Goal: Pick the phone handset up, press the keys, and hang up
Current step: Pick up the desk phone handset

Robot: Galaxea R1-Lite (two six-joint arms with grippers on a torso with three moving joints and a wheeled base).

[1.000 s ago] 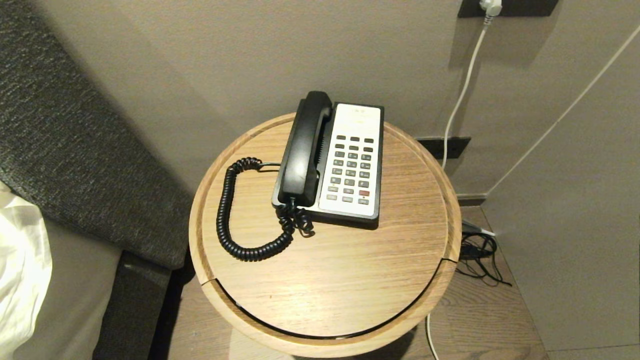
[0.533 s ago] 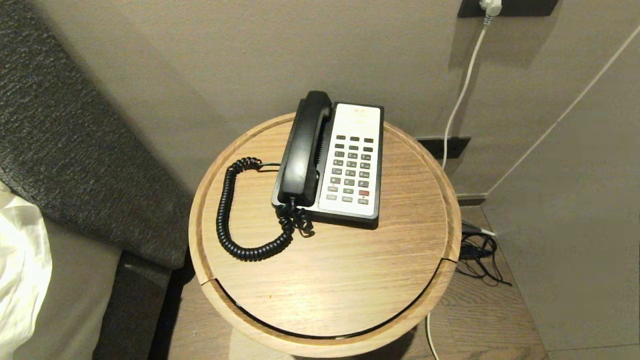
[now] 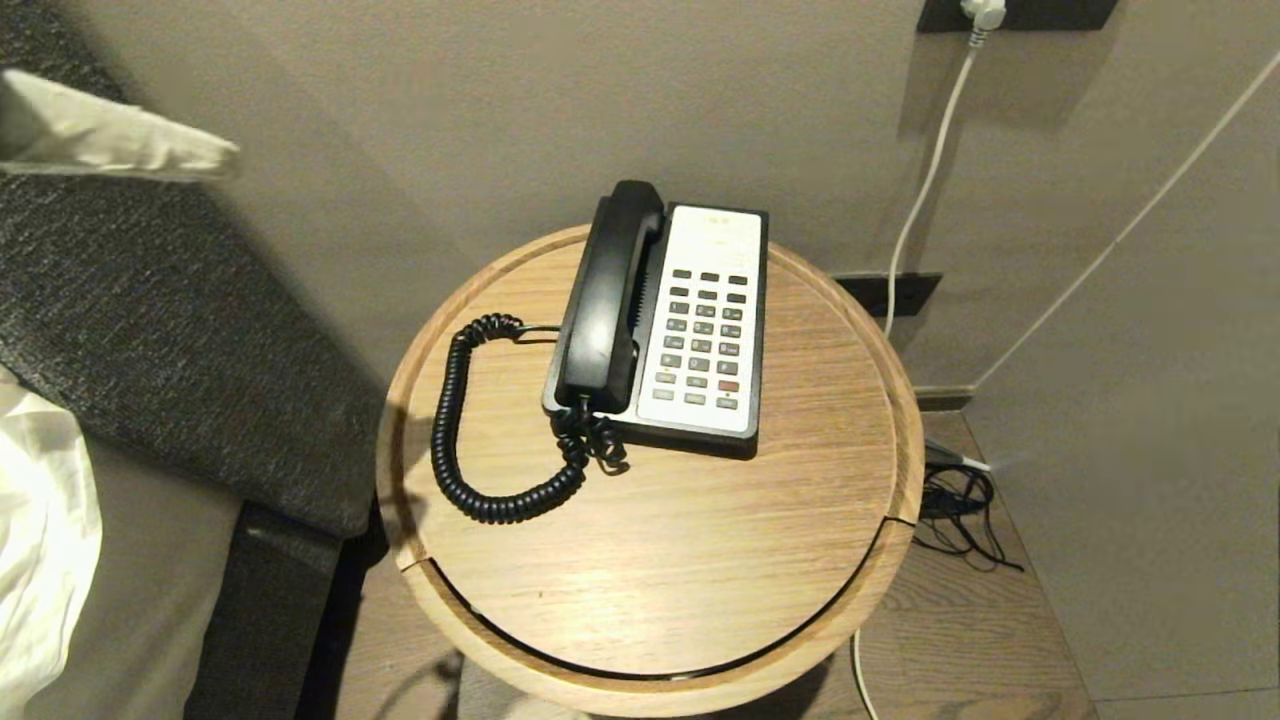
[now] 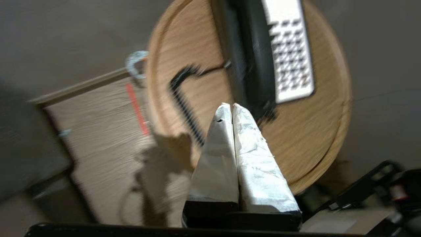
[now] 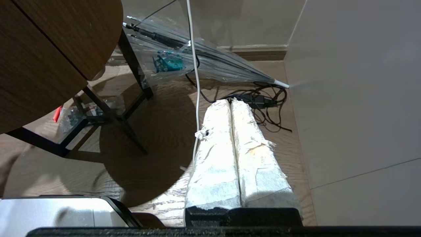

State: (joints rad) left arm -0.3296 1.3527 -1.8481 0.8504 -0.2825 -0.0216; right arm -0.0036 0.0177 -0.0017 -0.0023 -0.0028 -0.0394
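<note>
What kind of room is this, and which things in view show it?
Probably a hotel bedroom, beside the bed. A corded desk phone sits on a small round wooden side table, next to a dark upholstered headboard and white bedding.

Both grippers look alike here: the left gripper shows two long tapering fingers wrapped in crinkled white tape, set on a black block. The right gripper has the same wrapped fingers, tape frayed at its edges, above a black mount.
</note>
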